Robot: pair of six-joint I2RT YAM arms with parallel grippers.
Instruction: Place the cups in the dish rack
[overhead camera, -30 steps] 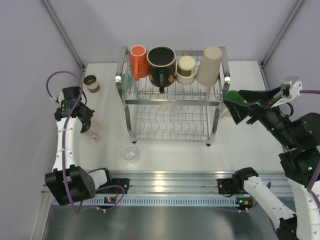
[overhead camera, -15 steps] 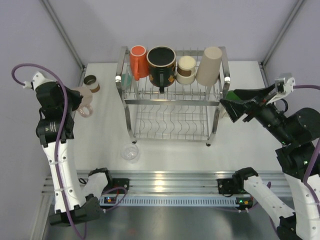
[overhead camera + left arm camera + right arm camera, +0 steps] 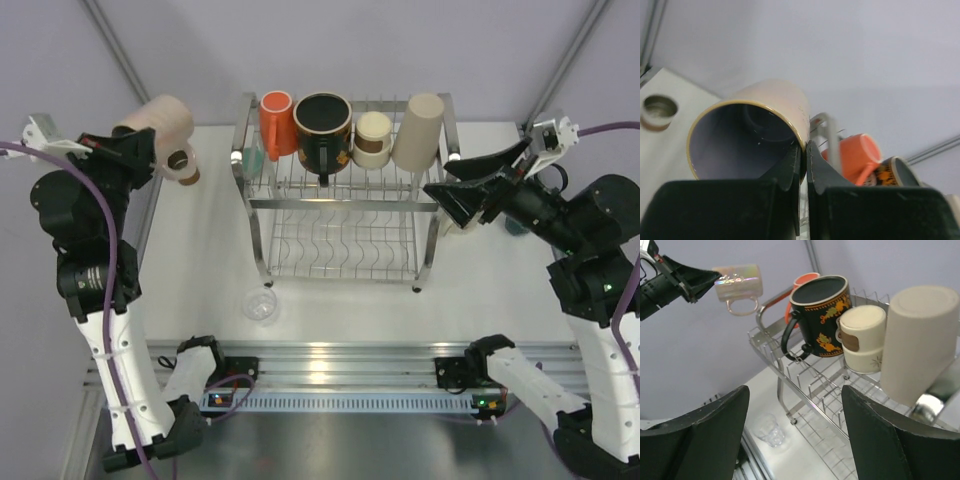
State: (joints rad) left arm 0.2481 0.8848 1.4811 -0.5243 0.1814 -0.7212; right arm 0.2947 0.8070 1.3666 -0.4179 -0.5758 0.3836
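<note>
Pinching the pearly pink ceramic mug (image 3: 771, 96) by its rim, the left gripper (image 3: 805, 150) holds it aloft sideways, the two-tier chrome wire dish rack (image 3: 345, 204) ahead to its right, presumably to clear the top tier; the right gripper (image 3: 795, 392) hangs wide open, empty.

Pale lavender walls (image 3: 350, 40) all round. White desk (image 3: 210, 250), evenly lit. Grey metal corner poles (image 3: 125, 70) slanting up. Ribbed aluminium rail (image 3: 340, 358) along near edge.

Bright, even, diffuse light fills every view, leaving only faint shadows on the white desk (image 3: 215, 260). Glare streaks the metal rail (image 3: 340, 352). The left wrist view is soft, its background blurred. The chrome dish rack (image 3: 812, 382) glints.
</note>
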